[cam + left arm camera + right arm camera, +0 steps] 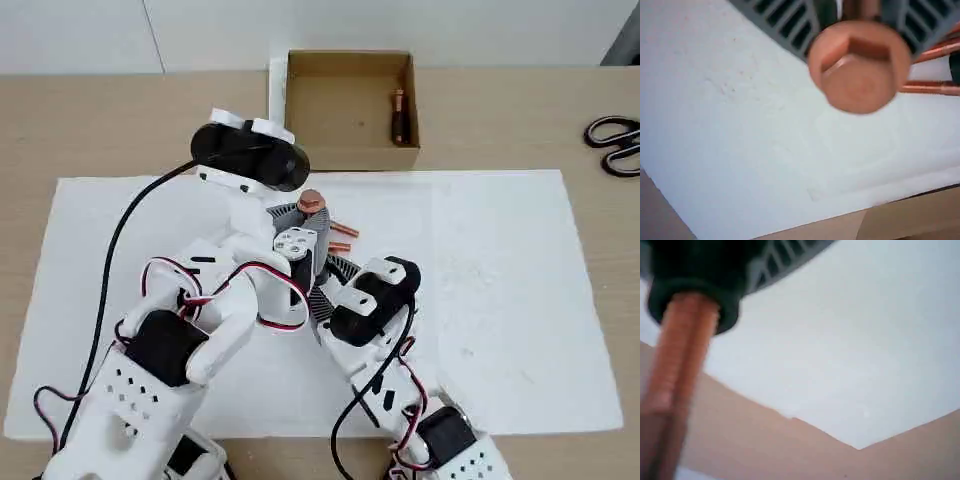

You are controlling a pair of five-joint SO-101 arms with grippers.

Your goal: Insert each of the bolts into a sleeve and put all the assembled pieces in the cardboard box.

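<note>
Near the middle of the white sheet (500, 300), the left gripper (298, 212) is clenched on a copper bolt (311, 202) just under its hexagonal head. The right gripper (328, 288) seems to be closed on a black sleeve (690, 285), from which a threaded shaft sticks out. I judge the bolt to be small, rigid and rather heavy for a thing so small. Its smooth metal can slip or turn between the ribbed fingers, so the shaft close to the head is the good place to hold. The sleeve looks stiff too and is best held across its middle. Two loose bolts (343, 230) lie just beside the grippers. One assembled piece (398, 115) lies in the cardboard box (350, 158).
</note>
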